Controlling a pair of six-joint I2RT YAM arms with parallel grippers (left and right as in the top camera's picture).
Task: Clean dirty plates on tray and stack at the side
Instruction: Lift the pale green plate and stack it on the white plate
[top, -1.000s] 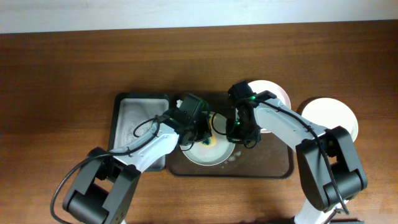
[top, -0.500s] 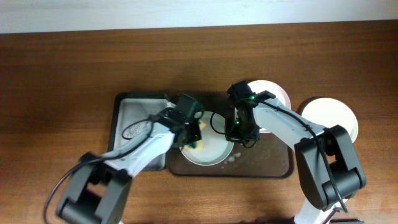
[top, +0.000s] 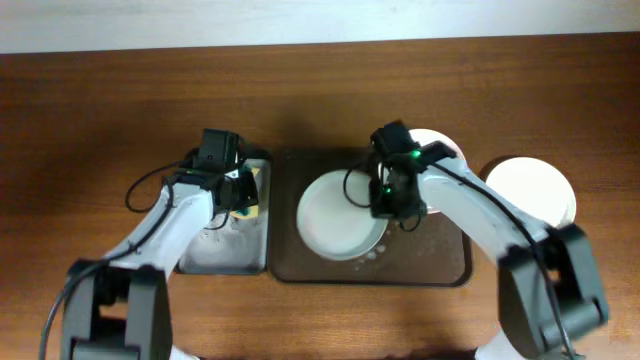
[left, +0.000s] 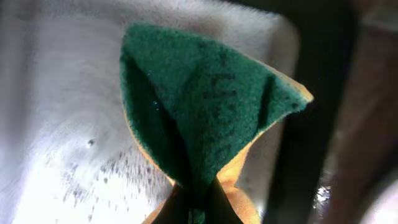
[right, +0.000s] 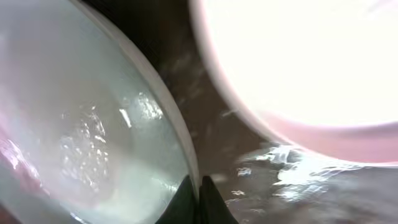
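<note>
The pale green plate (top: 338, 215) lies on the dark brown tray (top: 440, 255); pinkish red marks show on it, and it looks wet in the right wrist view (right: 81, 137). My right gripper (top: 385, 207) is shut on its right rim (right: 199, 199). The pinkish white plate (top: 443, 150) lies at the tray's far right corner, partly under my right arm, and shows bright in the right wrist view (right: 298, 62). The white plate (top: 530, 190) lies on the table right of the tray. My left gripper (top: 240, 200) is shut on a green and yellow sponge (left: 211, 112) over the grey tray (left: 56, 124).
The narrow grey tray (top: 215, 250) with a black rim stands against the brown tray's left side and looks wet and speckled. Water drops lie on the brown tray (right: 217, 143) between the two plates. The wooden table (top: 100, 120) spreads around both trays.
My left gripper has carried the sponge off the pale green plate leftward to over the grey tray. My right gripper has closed on the plate's rim.
</note>
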